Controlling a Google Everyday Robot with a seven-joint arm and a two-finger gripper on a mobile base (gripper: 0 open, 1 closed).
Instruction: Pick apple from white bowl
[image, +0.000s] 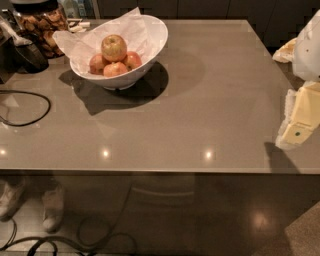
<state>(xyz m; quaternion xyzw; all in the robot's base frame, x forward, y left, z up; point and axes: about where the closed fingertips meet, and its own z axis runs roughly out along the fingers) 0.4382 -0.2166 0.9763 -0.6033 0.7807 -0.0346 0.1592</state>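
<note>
Apple (114, 47) sat on top of three smaller red apples (115, 66) in the white bowl (159, 37), at the far-left part of the table (200, 100), untouched. Gripper (298, 125) hung at the view's right edge, well apart from the bowl; it was fully open. Judged nothing done yet: approach, grasp and lift all remained.

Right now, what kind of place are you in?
Probably an office kitchen or break area: a grey counter holds a white bowl with the apple atop smaller apples, beside a glass jar of snacks. The gripper hangs at the counter's right edge.
</note>
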